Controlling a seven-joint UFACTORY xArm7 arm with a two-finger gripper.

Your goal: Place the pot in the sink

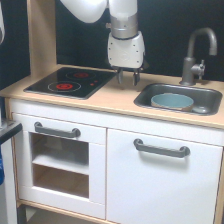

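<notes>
The blue-grey pot (pixel 171 100) with its tan rim sits inside the dark grey sink (pixel 210 95), upright, towards the basin's middle. My gripper (pixel 128 80) hangs from the white arm over the wooden counter, to the left of the sink and apart from the pot. Its two dark fingers point down with a small gap between them and hold nothing.
A flat black hob (pixel 70 82) with red rings lies on the counter at the exterior view's left. A grey tap (pixel 196 55) stands behind the sink. A wooden side post (pixel 42 35) rises at the back left. Cabinet doors with grey handles are below.
</notes>
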